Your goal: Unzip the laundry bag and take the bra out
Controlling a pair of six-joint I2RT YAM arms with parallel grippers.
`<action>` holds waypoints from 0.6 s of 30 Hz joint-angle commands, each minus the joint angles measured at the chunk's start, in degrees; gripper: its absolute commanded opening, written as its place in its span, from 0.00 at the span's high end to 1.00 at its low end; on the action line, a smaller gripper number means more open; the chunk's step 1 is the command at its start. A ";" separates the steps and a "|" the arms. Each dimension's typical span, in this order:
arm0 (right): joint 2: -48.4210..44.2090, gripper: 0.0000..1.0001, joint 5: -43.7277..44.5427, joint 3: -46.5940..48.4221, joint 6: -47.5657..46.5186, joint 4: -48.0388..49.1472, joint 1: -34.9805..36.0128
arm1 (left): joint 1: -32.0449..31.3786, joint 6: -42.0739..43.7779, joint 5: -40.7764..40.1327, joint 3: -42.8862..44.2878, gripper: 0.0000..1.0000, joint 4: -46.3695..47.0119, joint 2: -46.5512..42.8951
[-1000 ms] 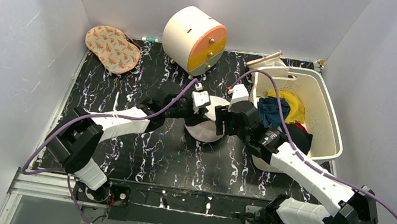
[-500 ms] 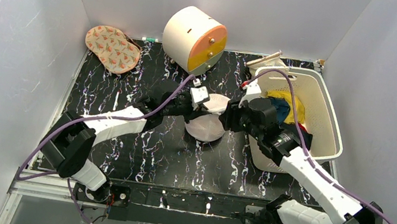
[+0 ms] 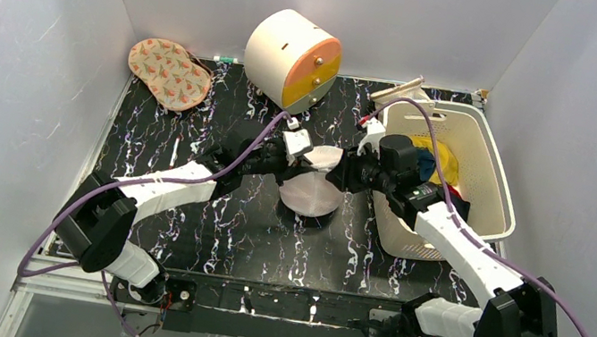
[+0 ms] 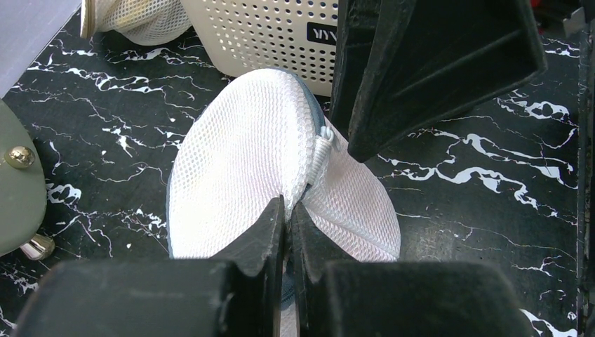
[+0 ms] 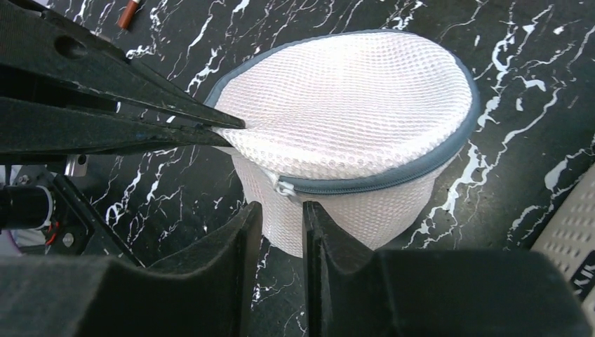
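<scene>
The white mesh laundry bag sits mid-table, its grey zipper running round the rim. My left gripper is shut on a fold of the bag's mesh at its near-left edge; its fingers also show in the right wrist view. My right gripper is at the bag's right side, jaws a narrow gap apart with nothing between them, tips just short of the white zipper pull. The bra is hidden; only a faint pink tint shows through the mesh.
A cream slotted basket with dark blue, yellow and black clothes stands right of the bag. A cream-and-orange cylindrical cabinet is behind it. A patterned pad lies far left. Another mesh pouch lies by the basket.
My right gripper has stayed at the bag's right side, facing the zipper. My left gripper has risen a little, still holding the bag's mesh.
</scene>
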 commanded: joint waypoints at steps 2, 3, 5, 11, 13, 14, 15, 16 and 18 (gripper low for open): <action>0.94 0.77 -3.76 2.20 -1.21 5.36 -0.81 | -0.22 -0.72 2.33 -0.02 1.00 1.53 -3.15; 1.13 0.77 -3.90 2.13 -1.08 5.56 -0.82 | -0.21 -0.74 2.46 -0.01 1.00 1.55 -3.15; 1.73 0.78 -4.33 2.04 -0.58 6.07 -0.91 | -0.21 -0.83 2.59 -0.01 1.00 1.68 -3.16; 2.02 0.80 -3.22 1.32 0.97 8.07 -0.93 | -0.21 -1.16 3.11 0.07 1.00 1.56 -3.16; 2.09 0.79 -1.44 1.32 1.77 8.05 -0.86 | -0.21 -1.10 3.06 -0.04 1.00 1.68 -3.25; 2.09 0.78 -0.65 1.34 1.87 7.86 -0.93 | -0.21 -1.10 3.06 -0.08 1.00 1.79 -3.25; 2.05 0.78 -0.46 1.22 1.87 8.02 -1.01 | -0.21 -1.10 3.05 -0.06 1.00 1.82 -3.18; 1.89 0.77 -0.52 1.09 1.93 8.45 -0.95 | -0.21 -1.16 3.15 0.07 1.00 1.74 -3.09; 1.75 0.78 -0.67 0.53 2.48 9.67 -0.94 | -0.21 -1.28 3.37 0.16 1.00 1.77 -2.98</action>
